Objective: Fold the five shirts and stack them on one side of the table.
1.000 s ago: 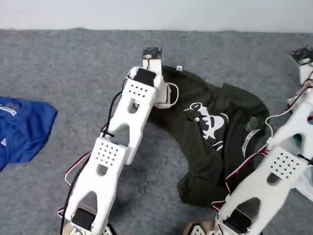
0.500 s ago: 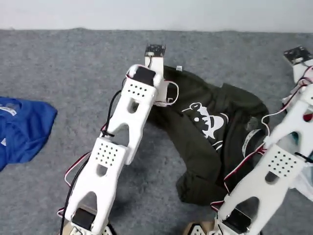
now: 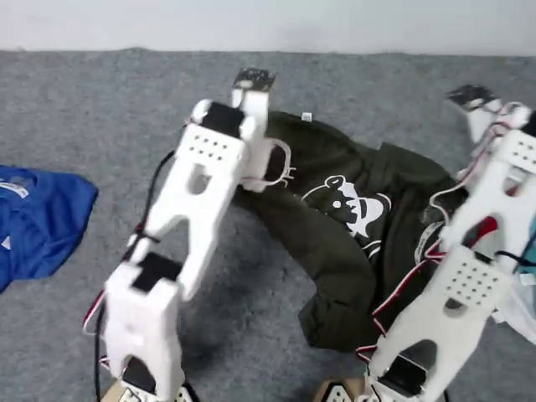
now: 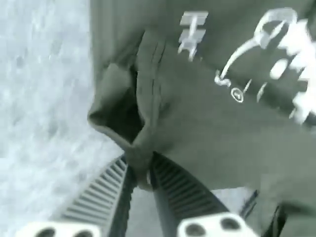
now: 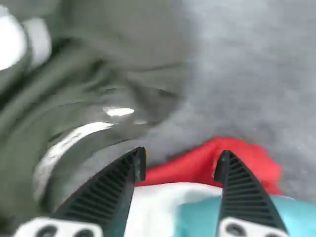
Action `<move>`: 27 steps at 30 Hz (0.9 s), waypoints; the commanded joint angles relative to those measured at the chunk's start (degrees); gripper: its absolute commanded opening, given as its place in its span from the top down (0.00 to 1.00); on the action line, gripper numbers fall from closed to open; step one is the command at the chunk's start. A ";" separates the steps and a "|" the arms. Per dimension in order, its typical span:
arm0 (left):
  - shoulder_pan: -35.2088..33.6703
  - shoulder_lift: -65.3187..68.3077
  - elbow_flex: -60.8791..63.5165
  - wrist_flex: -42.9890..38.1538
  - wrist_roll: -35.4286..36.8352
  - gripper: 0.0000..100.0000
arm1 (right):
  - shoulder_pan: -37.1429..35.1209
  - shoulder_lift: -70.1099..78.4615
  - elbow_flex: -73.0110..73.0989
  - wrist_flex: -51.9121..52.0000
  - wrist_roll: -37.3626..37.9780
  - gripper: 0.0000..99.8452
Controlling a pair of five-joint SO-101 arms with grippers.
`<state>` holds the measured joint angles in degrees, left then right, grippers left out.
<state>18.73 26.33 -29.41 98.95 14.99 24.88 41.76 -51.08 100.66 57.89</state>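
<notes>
Your left gripper [image 4: 140, 170] is clamped on a bunched fold at the green shirt's [image 3: 368, 226] 10 o'clock edge; the shirt lies crumpled on the grey table [image 3: 126, 109], from the middle out toward 3 o'clock. Your right gripper [image 5: 180, 160] hangs with its jaws apart at the shirt's 3 o'clock side, over the table and the edge of a red cloth [image 5: 247, 158], with a teal cloth [image 5: 197, 219] just beside that. A blue shirt [image 3: 38, 218] lies well apart at the table's 9 o'clock edge.
</notes>
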 commanded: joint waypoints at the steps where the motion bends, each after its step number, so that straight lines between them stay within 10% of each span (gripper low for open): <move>1: -3.34 -16.88 19.65 1.67 -2.46 0.98 | -5.76 -16.75 22.59 2.59 5.54 0.76; 9: -10.29 -32.88 41.45 1.67 -2.55 0.99 | -16.84 -35.21 49.76 -2.59 3.43 0.76; 22: -12.84 -42.99 56.22 1.76 -13.89 0.98 | -19.03 -41.98 51.43 -2.24 2.55 0.76; 27: -18.73 -42.99 50.24 1.76 -9.49 0.77 | -18.95 -42.07 51.43 -2.15 2.55 0.76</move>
<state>4.31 -14.64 25.98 98.95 2.33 6.33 2.11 0.26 98.46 60.79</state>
